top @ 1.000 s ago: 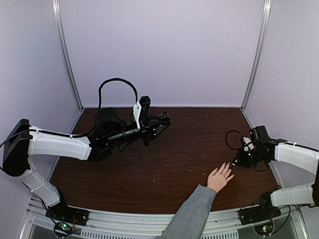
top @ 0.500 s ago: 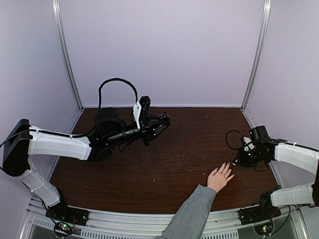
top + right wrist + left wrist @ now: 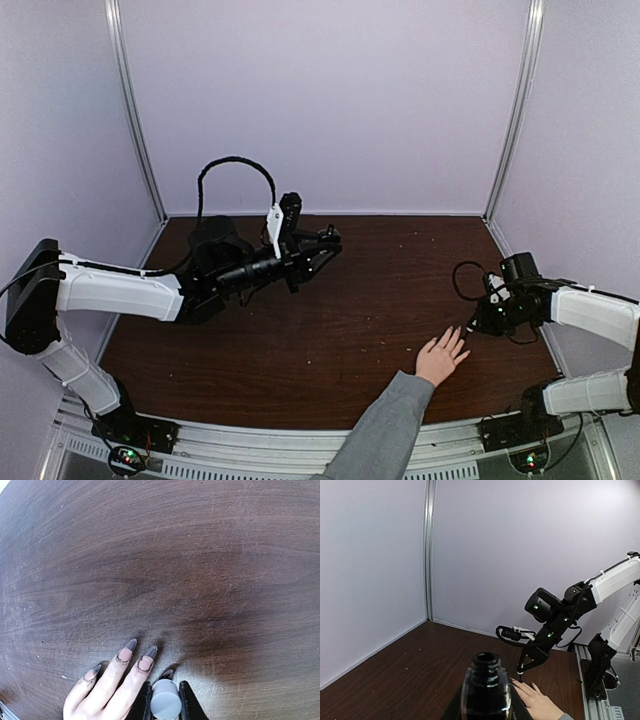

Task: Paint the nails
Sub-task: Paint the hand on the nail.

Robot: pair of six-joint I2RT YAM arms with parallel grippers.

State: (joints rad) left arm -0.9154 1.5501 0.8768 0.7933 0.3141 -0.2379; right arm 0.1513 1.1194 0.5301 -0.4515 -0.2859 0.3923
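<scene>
Pointing back-right, the nails (image 3: 145, 664) lie flat; right fingers (image 3: 185, 703) pinch a grey cap (image 3: 165, 705), left fingers (image 3: 322, 241) a bottle (image 3: 486, 690).

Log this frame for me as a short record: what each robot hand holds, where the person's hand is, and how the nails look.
person's hand: flat on the table, fingers spread
nails: dark polish at tips and edges, pink middles on three
left hand: shut on open polish bottle, far from the person's hand
right hand: shut on grey brush cap, right at the nails
brush tip: hidden below the cap
</scene>
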